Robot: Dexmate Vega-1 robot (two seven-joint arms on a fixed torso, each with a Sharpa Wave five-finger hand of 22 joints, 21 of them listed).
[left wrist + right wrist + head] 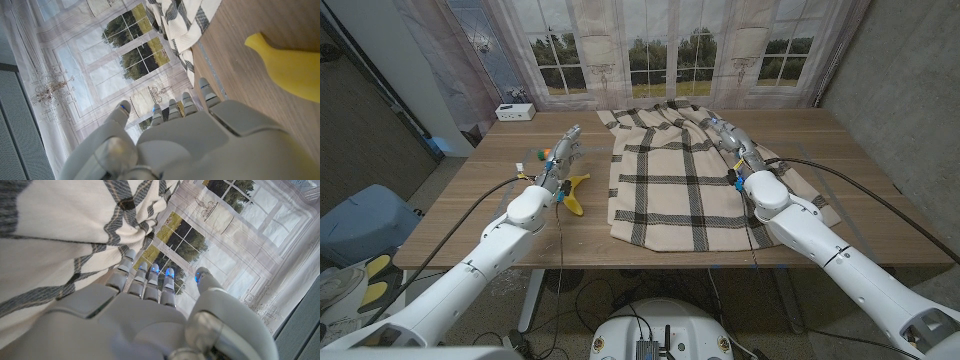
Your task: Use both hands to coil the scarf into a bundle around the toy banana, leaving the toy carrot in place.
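Observation:
A cream scarf with dark plaid lines [690, 180] lies spread across the middle of the table, its far end bunched in folds. The yellow toy banana [574, 194] lies on bare wood just left of the scarf. My left hand [560, 155] hovers beyond the banana with fingers stretched out and nothing in it. From the left wrist, the banana [290, 70] and the scarf's edge [185, 25] lie beside that hand [190, 135]. My right hand [732, 142] reaches over the scarf's far right part, fingers extended, empty. A small orange-and-green thing [538, 155], maybe the carrot, peeks out beside the left hand.
A white box [515, 112] sits at the table's far left corner. The scarf's right edge lies on the table, with bare wood to its right. Bare wood [490, 210] lies left of the banana. Curtains and a window backdrop stand behind the table.

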